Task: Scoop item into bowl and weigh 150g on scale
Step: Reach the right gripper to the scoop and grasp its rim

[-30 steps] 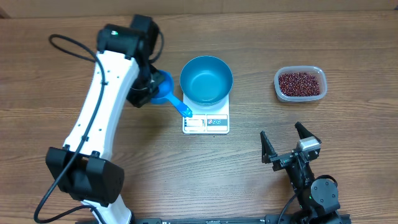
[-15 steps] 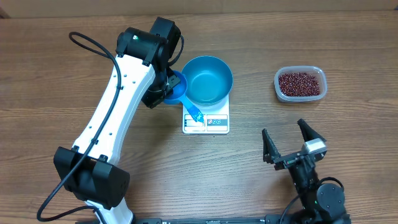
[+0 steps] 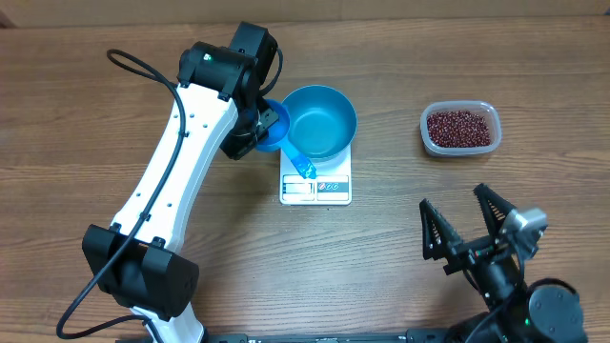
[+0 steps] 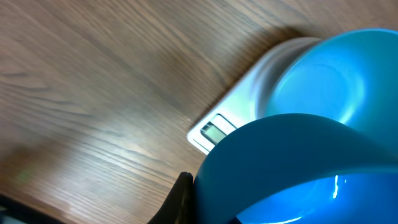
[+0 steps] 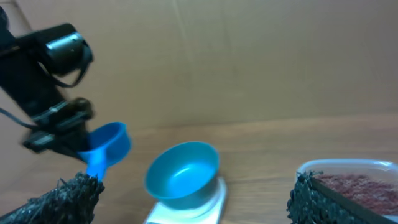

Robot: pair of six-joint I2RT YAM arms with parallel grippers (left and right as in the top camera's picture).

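Teal bowl [image 3: 317,122] sits beside scoop [image 3: 274,129] in left claw [image 3: 250,134].

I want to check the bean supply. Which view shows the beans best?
Overhead: the whole heap of beans in the clear tub shows from above. The right wrist view catches them blurred and cut off; the left wrist view shows none.

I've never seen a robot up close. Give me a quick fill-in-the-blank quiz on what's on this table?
The teal bowl sits on a white ____.
The red-brown beans lie in a clear plastic ____.
The left jaws grip a small blue ____ by the bowl's rim.
The right jaws stand ____, holding nothing.
Missing words: scale, tub, scoop, open.
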